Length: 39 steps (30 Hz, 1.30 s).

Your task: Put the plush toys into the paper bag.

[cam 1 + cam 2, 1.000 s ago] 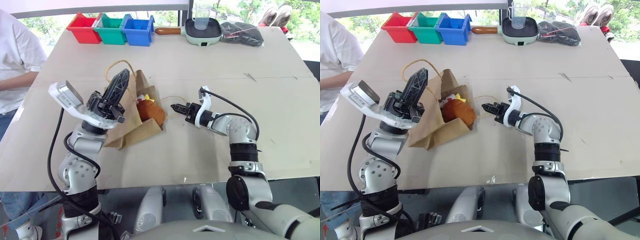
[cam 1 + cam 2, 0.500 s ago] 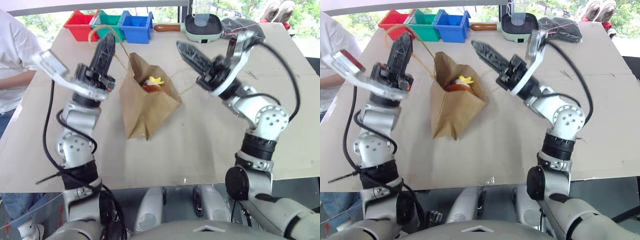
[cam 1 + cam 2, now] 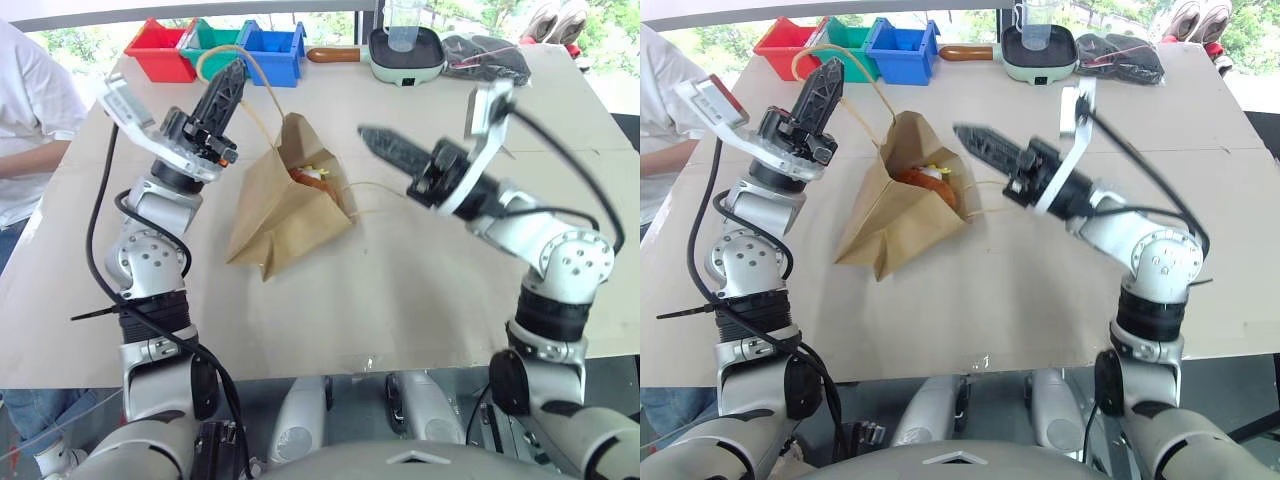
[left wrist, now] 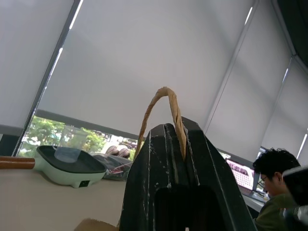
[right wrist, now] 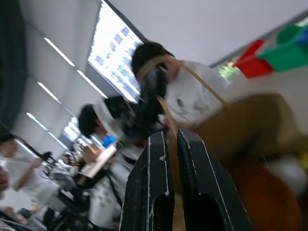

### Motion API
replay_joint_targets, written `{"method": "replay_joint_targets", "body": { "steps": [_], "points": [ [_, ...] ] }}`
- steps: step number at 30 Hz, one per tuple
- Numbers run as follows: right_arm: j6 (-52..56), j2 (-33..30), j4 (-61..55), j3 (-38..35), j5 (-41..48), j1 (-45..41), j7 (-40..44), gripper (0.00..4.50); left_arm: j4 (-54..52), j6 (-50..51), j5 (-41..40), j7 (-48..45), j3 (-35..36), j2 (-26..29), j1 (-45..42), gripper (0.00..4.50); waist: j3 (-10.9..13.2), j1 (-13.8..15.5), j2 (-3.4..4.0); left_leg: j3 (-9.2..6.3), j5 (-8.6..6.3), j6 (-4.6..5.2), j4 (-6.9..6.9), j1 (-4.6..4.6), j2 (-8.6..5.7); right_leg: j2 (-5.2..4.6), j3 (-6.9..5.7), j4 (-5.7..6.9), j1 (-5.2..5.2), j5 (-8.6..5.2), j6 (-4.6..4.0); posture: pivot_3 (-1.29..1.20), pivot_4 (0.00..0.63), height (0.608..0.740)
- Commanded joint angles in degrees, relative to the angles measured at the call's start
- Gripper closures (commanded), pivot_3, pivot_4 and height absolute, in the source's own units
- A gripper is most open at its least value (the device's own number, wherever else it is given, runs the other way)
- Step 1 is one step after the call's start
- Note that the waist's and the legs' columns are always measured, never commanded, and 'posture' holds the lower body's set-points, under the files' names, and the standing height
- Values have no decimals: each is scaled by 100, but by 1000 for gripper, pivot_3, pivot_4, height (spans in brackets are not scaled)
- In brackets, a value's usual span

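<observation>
While the left gripper (image 3: 228, 82) clamps its handle (image 3: 225, 58), the paper bag (image 3: 285, 200) holds both plush toys (image 3: 310, 176); the right gripper (image 3: 377, 141) is slightly parted.

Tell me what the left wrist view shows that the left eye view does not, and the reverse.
Left wrist view: the left tool shut on the twisted handle, close up, and a dark-haired person. Left eye view: the paper bag leaning on the table, an orange-brown toy inside, three coloured bins, the right tool. Both: the green pan with a clear cup.
</observation>
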Motion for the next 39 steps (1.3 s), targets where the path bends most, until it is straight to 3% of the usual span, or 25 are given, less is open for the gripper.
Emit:
{"method": "replay_joint_targets", "body": {
  "steps": [1, 6, 14, 17, 19, 24, 30, 39],
  "points": [
    [-115, -238, -558, 146, 49, 280, 377, 3062, -359, 53, -219, -17, 249, 83, 73, 4500, 1, 3, -1, -1, 0, 0, 0, 0, 0, -1, 1, 0, 0, 0, 0, 0, 150, 740],
    [-46, -612, -422, 242, -41, 709, 332, 752, -477, 130, -335, 12, 301, 64, -6, 4500, 0, 17, -2, -1, 0, 0, 4, 1, -1, 0, -3, 0, 3, 0, 1, 0, 150, 740],
    [-712, 80, 1372, 34, -493, 247, 177, 752, -736, 279, -510, 74, 342, 30, 148, 4500, 0, -5, -4, 2, 0, 0, 4, 4, 0, 4, 0, 3, 4, 0, 1, 0, 150, 740],
    [-1041, 394, 2253, 69, -802, -251, 650, 752, -858, 295, -552, 149, 358, 10, 221, 4500, 0, 3, -4, 4, 0, 0, 4, 5, 0, 5, 2, 7, 2, 0, 0, 0, 150, 740],
    [-901, 570, 2475, -50, -499, -487, 981, 752, -930, 302, -574, 200, 394, 23, 275, 4500, 0, 7, -4, 1, 0, 0, 4, 4, 1, 5, -1, 5, 2, 0, 0, 0, 150, 740],
    [-49, 739, 2199, 9, 355, -693, 1366, 752, -1159, 288, -644, 340, 494, 61, 483, 4500, 0, 20, -4, 0, 0, 0, 3, 0, 0, -2, -2, -3, 4, 1, 0, 0, 150, 740],
    [236, 605, 1929, -71, 575, -493, 1226, 752, -1347, 271, -719, 462, 563, 88, 645, 4500, 0, 20, -4, -4, 0, 0, 4, 1, 0, 0, -7, 1, 4, 1, 0, 0, 150, 740],
    [-817, 1110, 1182, -664, 1605, -1177, 916, 752, -1200, 215, -698, 449, 493, -10, 517, 4500, 2, 6, -2, -3, 0, 0, 4, 3, 0, 3, -6, 4, 3, 1, 0, 0, 150, 740]
  ]
}}
